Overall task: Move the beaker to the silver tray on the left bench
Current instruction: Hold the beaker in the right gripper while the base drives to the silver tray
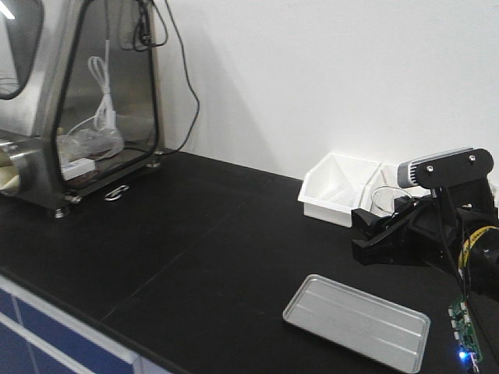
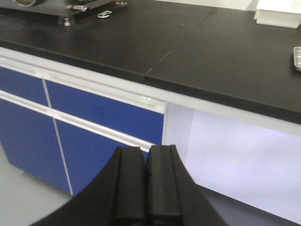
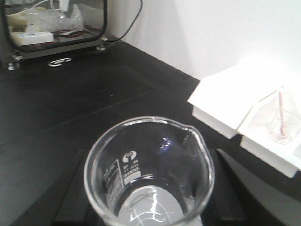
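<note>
Steel box with a glass side stands far left on the black surface, white cable coiled inside it and a dark cable hanging down the white wall beside it. Two white bins sit at the far right against the wall. In the right wrist view one of them holds a clear vessel with a pinkish rod. Blue cabinets run beneath the surface's near edge. A circuit board with a lit blue point is cut off at the near right corner.

The tray lies flat on the surface, near right, with nothing between it and the right claw.

In the front view the beaker is only a faint outline against the bins. The arm's camera block covers much behind it. The left wrist view catches just a corner of the tray.

The beaker stands upright, clamped between the right claw's black fingers, spout turned to the far right. It is on the far side of the tray, not on it. I cannot tell whether its base touches the surface.

The left claw has its fingers pressed together, holding nothing, out in front of the cabinets.
</note>
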